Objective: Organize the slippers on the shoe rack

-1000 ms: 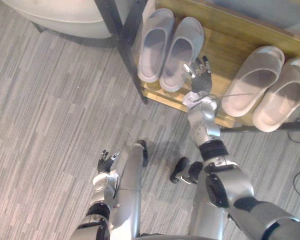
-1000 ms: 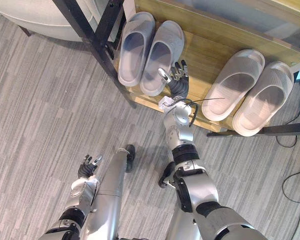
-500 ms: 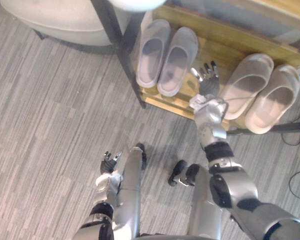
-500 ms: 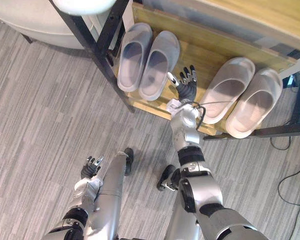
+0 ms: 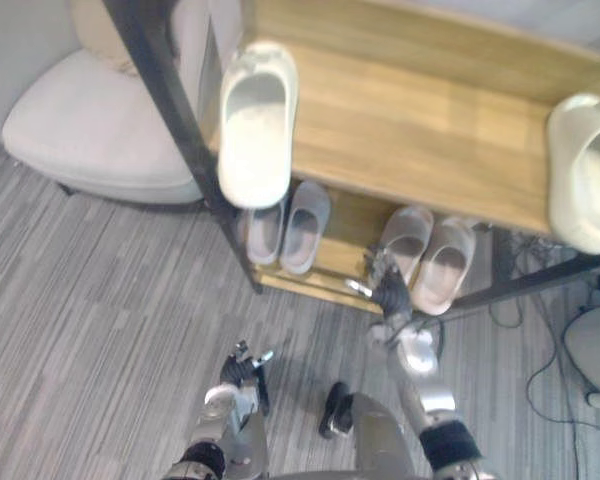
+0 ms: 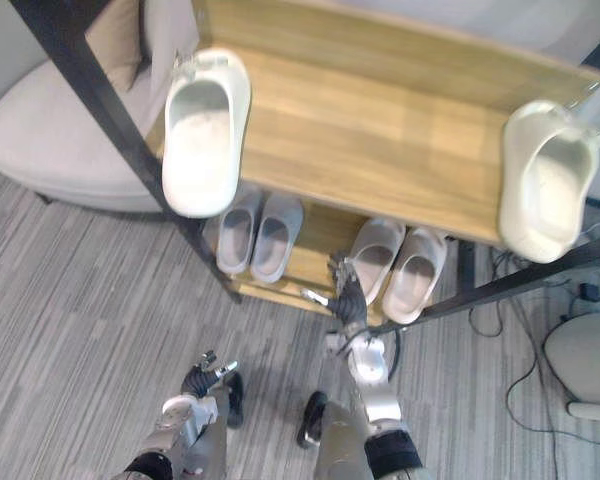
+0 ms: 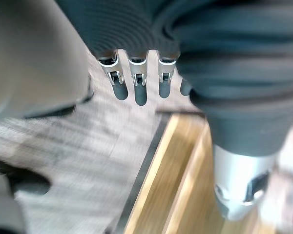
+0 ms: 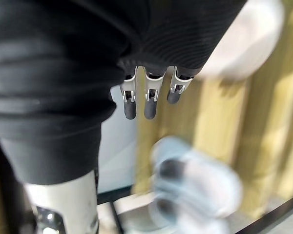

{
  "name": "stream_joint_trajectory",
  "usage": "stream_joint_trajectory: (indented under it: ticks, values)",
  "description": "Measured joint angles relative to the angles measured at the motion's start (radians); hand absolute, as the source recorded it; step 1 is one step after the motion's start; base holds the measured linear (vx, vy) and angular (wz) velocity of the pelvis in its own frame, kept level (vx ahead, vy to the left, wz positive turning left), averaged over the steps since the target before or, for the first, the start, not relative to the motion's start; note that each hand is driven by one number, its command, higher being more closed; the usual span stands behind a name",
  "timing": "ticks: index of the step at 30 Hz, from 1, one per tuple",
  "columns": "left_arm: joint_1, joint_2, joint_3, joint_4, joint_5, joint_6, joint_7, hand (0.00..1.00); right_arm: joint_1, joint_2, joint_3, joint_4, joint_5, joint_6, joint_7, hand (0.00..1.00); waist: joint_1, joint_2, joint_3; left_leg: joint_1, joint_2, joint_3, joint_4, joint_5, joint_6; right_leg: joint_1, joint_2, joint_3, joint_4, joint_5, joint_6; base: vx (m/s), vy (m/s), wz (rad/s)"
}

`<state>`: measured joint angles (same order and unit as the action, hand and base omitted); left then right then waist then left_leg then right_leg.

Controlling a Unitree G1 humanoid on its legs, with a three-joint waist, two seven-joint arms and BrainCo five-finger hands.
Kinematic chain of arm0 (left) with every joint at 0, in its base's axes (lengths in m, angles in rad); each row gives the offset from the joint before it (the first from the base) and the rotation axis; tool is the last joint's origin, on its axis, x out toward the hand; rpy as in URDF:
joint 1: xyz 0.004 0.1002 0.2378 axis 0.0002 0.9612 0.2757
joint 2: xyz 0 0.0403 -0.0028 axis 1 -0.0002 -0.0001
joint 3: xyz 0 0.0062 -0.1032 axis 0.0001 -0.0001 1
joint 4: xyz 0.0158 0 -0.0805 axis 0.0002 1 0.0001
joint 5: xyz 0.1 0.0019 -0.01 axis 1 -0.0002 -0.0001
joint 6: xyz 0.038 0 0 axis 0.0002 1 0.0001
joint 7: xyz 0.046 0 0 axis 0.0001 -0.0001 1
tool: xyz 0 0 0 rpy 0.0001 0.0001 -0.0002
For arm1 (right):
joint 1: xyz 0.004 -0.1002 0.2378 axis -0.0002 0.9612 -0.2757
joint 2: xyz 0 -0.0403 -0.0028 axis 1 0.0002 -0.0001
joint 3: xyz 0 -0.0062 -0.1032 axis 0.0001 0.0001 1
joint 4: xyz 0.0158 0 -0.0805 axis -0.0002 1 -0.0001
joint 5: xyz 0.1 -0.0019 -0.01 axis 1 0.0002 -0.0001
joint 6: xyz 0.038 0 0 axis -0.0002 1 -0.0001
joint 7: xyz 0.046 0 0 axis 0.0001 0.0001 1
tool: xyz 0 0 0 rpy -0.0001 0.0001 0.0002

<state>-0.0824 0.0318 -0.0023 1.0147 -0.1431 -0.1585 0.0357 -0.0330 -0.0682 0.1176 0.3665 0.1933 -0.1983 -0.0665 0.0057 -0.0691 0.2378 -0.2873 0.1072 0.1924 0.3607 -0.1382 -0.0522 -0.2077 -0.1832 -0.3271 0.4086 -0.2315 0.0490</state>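
Wooden black-framed shoe rack (image 6: 380, 140) holds six slippers: white foam slipper (image 6: 205, 130) top left, second white slipper (image 6: 542, 180) top right; grey pair (image 6: 258, 228) and beige pair (image 6: 395, 268) on lower shelf. Right hand (image 6: 346, 295) spread, empty, at lower shelf's near edge between pairs. Left hand (image 6: 202, 378) loose, empty, over grey carpet (image 6: 80, 300).

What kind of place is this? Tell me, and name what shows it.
Most likely a home entryway or living room: a two-tier wooden shoe rack with a black metal frame holds pale open-backed slippers, a cream upholstered armchair stands beside it, and grey striped flooring runs beneath.
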Motion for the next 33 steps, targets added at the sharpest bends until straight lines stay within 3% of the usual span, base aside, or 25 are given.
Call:
stream_joint_trajectory:
  ticks: [4, 10, 13, 15, 17, 21, 27, 33]
  values:
    - [0.060, 0.019, -0.039, 0.000, 0.044, 0.010, -0.002, 0.00, 0.102, -0.021, -0.044, 0.168, -0.072, 0.020, 0.026, 0.00, -0.011, 0.020, -0.055, 0.148, -0.023, 0.035, -0.181, 0.057, 0.000, 0.133, 0.027, 0.007, -0.185, 0.077, 0.019, 0.16, 0.017, -0.17]
    - [0.099, 0.054, -0.098, -0.003, 0.065, 0.014, -0.002, 0.00, 0.172, -0.025, -0.134, 0.507, -0.136, 0.054, 0.037, 0.00, -0.020, 0.051, -0.106, 0.308, -0.041, 0.045, -0.351, 0.125, -0.009, 0.264, 0.053, 0.013, -0.322, 0.131, 0.020, 0.03, -0.008, -0.09]
    - [0.095, 0.056, -0.141, -0.012, 0.064, 0.015, -0.003, 0.00, 0.180, -0.027, -0.176, 0.529, -0.129, 0.054, 0.046, 0.00, -0.023, 0.056, -0.114, 0.354, -0.049, 0.039, -0.411, 0.160, -0.005, 0.292, 0.060, 0.011, -0.345, 0.147, 0.017, -0.10, 0.007, 0.05]
    - [0.135, 0.065, -0.231, -0.173, 0.056, 0.019, -0.004, 0.00, 0.180, -0.027, -0.197, 0.556, -0.116, 0.053, 0.048, 0.00, -0.023, 0.055, -0.117, 0.377, -0.056, 0.017, -0.449, 0.186, -0.001, 0.301, 0.059, 0.001, -0.345, 0.147, 0.017, -0.09, 0.014, 0.24]
    - [0.196, 0.095, -0.363, -0.405, 0.034, -0.005, -0.045, 0.00, 0.182, -0.032, -0.218, 0.579, -0.110, 0.063, 0.048, 0.00, -0.022, 0.056, -0.119, 0.379, -0.063, -0.006, -0.463, 0.201, 0.005, 0.309, 0.054, -0.017, -0.347, 0.147, 0.020, -0.11, 0.018, 0.28]
    - [0.233, 0.079, -0.498, -0.605, 0.000, -0.009, -0.112, 0.00, 0.182, -0.043, -0.230, 0.595, -0.108, 0.067, 0.046, 0.00, -0.018, 0.072, -0.132, 0.377, -0.072, -0.012, -0.469, 0.199, 0.004, 0.314, 0.044, -0.016, -0.355, 0.153, 0.030, -0.07, 0.027, 0.06]
    - [0.253, 0.105, -0.604, -0.925, -0.116, -0.012, -0.176, 0.00, 0.187, -0.054, -0.215, 0.595, -0.115, 0.067, 0.043, 0.00, -0.019, 0.081, -0.155, 0.379, -0.076, -0.015, -0.470, 0.196, 0.008, 0.324, 0.048, -0.001, -0.378, 0.162, 0.030, -0.02, 0.004, -0.01]
    - [0.220, 0.107, -0.649, -1.090, -0.207, -0.031, -0.178, 0.00, 0.189, -0.072, -0.171, 0.597, -0.116, 0.068, 0.041, 0.00, -0.018, 0.094, -0.175, 0.395, -0.082, -0.028, -0.470, 0.196, 0.014, 0.350, 0.051, -0.009, -0.388, 0.168, 0.029, 0.05, -0.025, 0.05]
